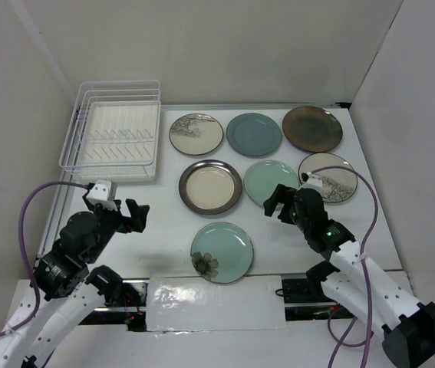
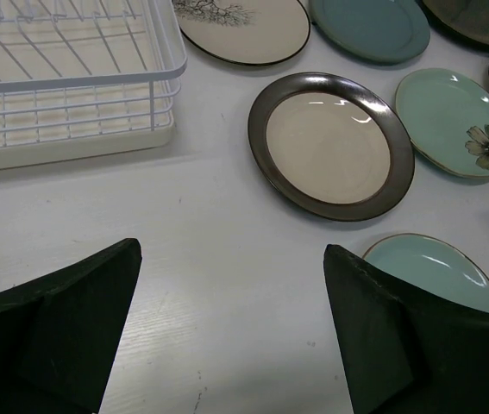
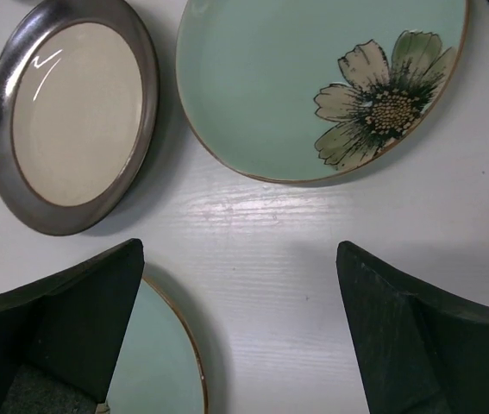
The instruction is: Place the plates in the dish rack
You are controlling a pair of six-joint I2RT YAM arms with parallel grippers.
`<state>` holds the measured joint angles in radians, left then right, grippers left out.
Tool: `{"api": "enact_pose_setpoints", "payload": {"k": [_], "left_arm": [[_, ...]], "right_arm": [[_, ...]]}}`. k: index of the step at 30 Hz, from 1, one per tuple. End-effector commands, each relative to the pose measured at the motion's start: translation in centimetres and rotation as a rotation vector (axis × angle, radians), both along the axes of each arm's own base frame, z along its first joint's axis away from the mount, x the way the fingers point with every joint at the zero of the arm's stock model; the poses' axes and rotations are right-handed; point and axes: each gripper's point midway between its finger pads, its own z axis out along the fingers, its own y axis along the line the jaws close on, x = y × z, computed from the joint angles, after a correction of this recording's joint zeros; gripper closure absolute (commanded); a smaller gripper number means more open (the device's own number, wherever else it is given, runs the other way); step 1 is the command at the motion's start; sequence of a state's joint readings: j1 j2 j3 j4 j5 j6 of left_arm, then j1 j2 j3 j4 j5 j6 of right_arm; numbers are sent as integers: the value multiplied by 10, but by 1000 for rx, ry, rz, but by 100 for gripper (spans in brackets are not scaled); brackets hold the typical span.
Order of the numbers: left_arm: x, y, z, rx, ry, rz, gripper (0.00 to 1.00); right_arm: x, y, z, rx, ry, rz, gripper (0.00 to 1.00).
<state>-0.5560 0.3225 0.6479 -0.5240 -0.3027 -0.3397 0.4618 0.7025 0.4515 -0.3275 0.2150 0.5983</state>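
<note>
The dish rack point(image 1: 113, 132) stands at the far left corner of the white desk point(image 1: 163, 230), and all seven plates lie flat on the desk to its right and nearer the arms. In the far row, a cream branch-patterned plate point(image 1: 196, 133) sits just beside the rack, followed by a blue-grey plate point(image 1: 254, 133) and a dark brown plate point(image 1: 312, 128). The middle row holds a cream plate with a dark rim point(image 1: 210, 186), a pale green plate point(image 1: 267, 178) and a second branch-patterned plate point(image 1: 332, 175). A pale green plate with a dark flower point(image 1: 222, 251) lies alone near the front edge, between the two arms. The left pincer point(image 1: 134, 216) hovers over bare desk near the rack's near right corner, to the left of the dark-rimmed plate. Its jaws are spread wide and hold nothing. The right pincer point(image 1: 278, 205) is equally wide and empty, and it hangs above the near edge of the middle pale green plate. Its wrist view shows that this plate also carries a flower. In the same view, the rim of the front green plate is visible beside one finger.
</note>
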Motion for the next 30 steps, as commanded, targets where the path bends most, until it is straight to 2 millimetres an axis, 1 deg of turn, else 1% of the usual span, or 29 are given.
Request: {"api": "enact_pose_setpoints", "payload": {"k": [1,2,5,6,7,8,10,11,12,13,14,15,16,17,18,20,21,23,24,25,27,28,29,30], "left_arm": [[-2,-1,24,-36,-65,-21,0],[-2,-1,24,-36,-65,-21,0],[1,-3,19,-22,-41,-21,0],[2,-6,16,-16,-27,-30,0],[2,-6,16,-25,-25,-28,0],[3,-7,15,-17,-11,-28,0],[3,-10,13,-40,9,-30,0],[3,-11,12,-49,24,-25,0],[2,-18,15,-91,41,-41,0],[2,-22,13,-103,56,-53,0],[0,-24,19,-127,54,-63,0],[0,-30,16,-165,85,-70,0],[-1,-34,20,-189,94,-76,0],[0,-37,17,-204,117,-76,0],[-2,-41,18,-254,137,-73,0],[0,-47,11,-271,185,-72,0],[1,-48,5,-284,209,-61,0],[1,-51,3,-302,232,-61,0],[0,-53,-1,-307,246,-65,0],[0,-53,-6,-312,259,-59,0],[-3,-54,-7,-326,262,-67,0],[-3,-54,-12,-320,273,-64,0],[-5,-54,-9,-337,262,-64,0],[-6,-53,-12,-337,263,-64,0]], "right_arm": [[-1,11,17,68,-30,39,1],[-3,13,13,57,-29,71,1],[-8,25,17,89,-32,137,1],[-11,27,11,92,-10,154,1],[-13,31,9,101,4,176,1],[-17,40,5,113,29,230,1],[-25,48,-6,120,80,285,1],[-29,55,-12,128,110,336,2],[-32,58,-14,129,126,360,4],[-36,59,-20,135,148,374,5],[-40,63,-21,143,162,406,6],[-44,65,-27,151,173,419,7],[-48,66,-31,158,188,433,8],[-50,71,-30,179,180,461,9],[-57,72,-38,189,198,478,10],[-63,78,-42,222,210,513,11],[-65,79,-45,229,214,522,13],[-72,80,-55,242,237,543,13],[-74,84,-54,265,237,562,14],[-79,83,-64,265,268,564,14],[-80,85,-66,273,265,575,14],[-80,85,-67,281,271,577,14],[-82,85,-70,286,275,584,14],[-83,87,-69,295,278,596,14]]}}
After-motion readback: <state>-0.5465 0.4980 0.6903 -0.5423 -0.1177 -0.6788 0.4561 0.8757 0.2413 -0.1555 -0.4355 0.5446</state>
